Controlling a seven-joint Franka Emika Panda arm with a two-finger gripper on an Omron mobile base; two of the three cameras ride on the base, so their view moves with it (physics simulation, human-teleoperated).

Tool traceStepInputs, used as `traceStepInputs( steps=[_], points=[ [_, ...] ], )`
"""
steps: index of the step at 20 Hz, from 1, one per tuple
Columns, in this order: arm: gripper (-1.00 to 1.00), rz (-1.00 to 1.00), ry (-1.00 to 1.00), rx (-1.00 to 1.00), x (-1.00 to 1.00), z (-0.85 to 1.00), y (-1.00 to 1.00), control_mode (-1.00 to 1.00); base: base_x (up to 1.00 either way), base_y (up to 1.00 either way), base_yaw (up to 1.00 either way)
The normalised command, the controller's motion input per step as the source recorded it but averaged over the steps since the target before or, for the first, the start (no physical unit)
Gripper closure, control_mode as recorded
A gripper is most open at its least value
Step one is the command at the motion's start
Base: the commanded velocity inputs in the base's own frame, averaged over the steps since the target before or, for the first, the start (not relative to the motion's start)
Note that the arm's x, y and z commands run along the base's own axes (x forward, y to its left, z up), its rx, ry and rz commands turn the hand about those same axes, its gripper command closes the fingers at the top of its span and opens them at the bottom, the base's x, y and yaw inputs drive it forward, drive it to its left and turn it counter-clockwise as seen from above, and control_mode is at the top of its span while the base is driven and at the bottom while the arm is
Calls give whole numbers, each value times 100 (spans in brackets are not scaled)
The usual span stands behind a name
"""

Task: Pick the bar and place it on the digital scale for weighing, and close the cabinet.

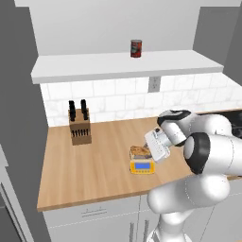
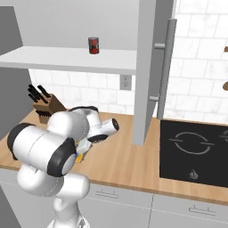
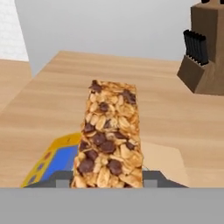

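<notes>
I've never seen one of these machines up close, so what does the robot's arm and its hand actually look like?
The arm is built from fat, rounded, glossy white segments, joined by dark grey to black bands at the joints. It ends in a boxy white hand, the gripper. No loose cables or printed markings can be made out on it.

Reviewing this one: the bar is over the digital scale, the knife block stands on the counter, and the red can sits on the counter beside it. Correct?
One detail is wrong. The red can sits on the open cabinet's shelf above the counter, as the left base view shows. The rest holds: the bar is over the digital scale, and the knife block stands on the counter.
</notes>
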Motion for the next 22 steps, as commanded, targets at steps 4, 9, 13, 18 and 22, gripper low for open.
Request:
traceStepInputs(
  steps=[4,9,13,18,22],
  points=[
    [-100,0,-7,0,0,0,-4,-100,0,0,0],
    [-100,0,-7,0,-18,0,0,-100,0,0,0],
    [-100,0,-28,1,-51,23,-3,-100,0,0,0],
    [-100,0,-47,10,-82,25,-27,-100,0,0,0],
    [-100,0,-52,28,-76,11,-62,-100,0,0,0]
  ],
)
